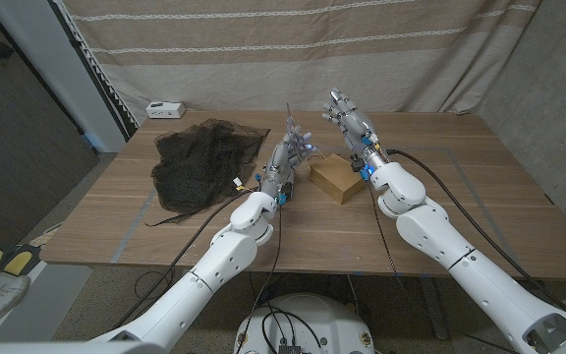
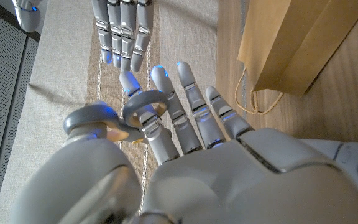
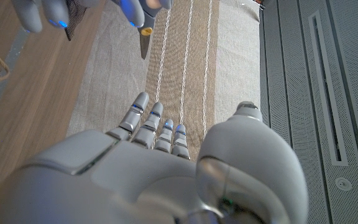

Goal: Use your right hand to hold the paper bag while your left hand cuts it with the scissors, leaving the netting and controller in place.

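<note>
Left hand (image 1: pixel 293 147) grips scissors (image 2: pixel 114 121) through the handle loops, blades up, ready to cut. Right hand (image 1: pixel 347 116) hovers fingers apart, empty, above paper bag (image 1: pixel 334 178), not yet steadying it

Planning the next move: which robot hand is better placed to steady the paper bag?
The right robot hand: it hangs empty above the paper bag, while the left robot hand holds the scissors.

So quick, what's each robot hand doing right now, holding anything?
Left robot hand: holding the scissors, a finger through a handle loop.
Right robot hand: open, holding nothing, raised above the paper bag.
</note>
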{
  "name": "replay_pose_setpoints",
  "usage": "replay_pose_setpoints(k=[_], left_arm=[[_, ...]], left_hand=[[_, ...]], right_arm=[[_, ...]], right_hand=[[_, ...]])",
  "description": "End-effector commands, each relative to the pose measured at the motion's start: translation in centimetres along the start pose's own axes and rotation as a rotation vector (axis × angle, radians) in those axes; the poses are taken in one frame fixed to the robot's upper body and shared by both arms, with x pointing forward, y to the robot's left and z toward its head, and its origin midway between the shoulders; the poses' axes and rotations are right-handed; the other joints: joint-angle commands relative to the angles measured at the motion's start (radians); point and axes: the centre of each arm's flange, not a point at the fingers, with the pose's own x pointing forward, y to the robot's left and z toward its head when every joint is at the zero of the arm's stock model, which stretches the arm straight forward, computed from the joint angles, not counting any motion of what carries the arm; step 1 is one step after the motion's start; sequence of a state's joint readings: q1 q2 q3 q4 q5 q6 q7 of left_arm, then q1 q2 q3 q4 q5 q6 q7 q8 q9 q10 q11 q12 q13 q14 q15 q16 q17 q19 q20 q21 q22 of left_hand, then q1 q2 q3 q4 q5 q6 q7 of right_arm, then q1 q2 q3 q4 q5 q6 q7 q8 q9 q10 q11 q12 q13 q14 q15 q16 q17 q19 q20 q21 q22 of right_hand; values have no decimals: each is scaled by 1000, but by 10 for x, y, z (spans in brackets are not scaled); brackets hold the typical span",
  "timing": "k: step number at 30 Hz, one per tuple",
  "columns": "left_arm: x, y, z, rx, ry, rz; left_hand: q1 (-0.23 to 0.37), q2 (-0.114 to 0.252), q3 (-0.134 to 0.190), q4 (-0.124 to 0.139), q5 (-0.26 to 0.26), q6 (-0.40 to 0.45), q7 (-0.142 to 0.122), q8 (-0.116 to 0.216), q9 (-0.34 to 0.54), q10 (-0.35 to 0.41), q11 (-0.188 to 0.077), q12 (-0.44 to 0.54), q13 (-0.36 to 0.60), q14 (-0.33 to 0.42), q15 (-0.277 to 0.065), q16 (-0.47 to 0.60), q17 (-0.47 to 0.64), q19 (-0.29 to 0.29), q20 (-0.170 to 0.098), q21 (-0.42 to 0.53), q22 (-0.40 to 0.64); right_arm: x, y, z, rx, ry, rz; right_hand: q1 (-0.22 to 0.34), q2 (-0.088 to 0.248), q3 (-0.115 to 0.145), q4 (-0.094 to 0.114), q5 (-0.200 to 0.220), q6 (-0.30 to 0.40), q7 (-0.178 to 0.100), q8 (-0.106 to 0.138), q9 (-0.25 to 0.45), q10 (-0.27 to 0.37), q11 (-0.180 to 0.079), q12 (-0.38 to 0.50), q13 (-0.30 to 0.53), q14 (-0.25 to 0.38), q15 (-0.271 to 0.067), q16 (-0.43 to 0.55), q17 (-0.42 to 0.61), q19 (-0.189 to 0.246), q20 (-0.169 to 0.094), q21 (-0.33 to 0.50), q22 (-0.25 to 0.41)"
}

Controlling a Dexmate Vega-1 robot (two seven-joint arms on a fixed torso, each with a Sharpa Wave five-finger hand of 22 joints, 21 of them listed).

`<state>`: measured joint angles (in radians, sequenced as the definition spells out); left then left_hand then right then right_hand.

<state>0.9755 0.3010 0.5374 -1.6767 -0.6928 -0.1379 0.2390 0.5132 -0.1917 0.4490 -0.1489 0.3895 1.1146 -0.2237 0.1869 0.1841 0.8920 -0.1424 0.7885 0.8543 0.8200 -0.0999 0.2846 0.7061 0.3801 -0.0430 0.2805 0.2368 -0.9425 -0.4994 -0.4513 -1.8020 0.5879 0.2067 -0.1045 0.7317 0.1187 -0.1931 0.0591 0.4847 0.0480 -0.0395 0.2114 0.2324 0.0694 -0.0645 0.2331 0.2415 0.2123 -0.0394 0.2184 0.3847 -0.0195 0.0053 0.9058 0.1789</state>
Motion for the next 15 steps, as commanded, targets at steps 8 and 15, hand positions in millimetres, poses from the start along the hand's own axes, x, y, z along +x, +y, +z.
replay_pose_setpoints(k=[8, 15], left_arm=[[3, 4, 2, -6, -25, 14], [4, 3, -3, -4, -21, 13]], left_hand=[[-58, -22, -116, -15, -6, -20, 35, 9, 2, 69, -71, 17, 21, 3, -115, 3, 16, 7, 4, -10, -1], [-81, -17, -194, -20, -19, -29, 38, 5, 2, 32, -71, -13, -10, -18, -116, -4, 22, 4, 8, -16, -2]], right_arm=[[-3, 2, 1, 4, -6, -1], [-5, 1, 2, 2, -7, -7]], right_hand=[[-14, -3, -11, 0, -1, -4, 1, 4, 1, 4, -5, 6, -1, 0, -43, 3, -2, -4, 7, -4, 5], [-20, -4, -13, 2, -2, -5, 2, 4, 1, 6, -5, 7, -1, 0, -41, 3, -4, -5, 6, -7, 5]])
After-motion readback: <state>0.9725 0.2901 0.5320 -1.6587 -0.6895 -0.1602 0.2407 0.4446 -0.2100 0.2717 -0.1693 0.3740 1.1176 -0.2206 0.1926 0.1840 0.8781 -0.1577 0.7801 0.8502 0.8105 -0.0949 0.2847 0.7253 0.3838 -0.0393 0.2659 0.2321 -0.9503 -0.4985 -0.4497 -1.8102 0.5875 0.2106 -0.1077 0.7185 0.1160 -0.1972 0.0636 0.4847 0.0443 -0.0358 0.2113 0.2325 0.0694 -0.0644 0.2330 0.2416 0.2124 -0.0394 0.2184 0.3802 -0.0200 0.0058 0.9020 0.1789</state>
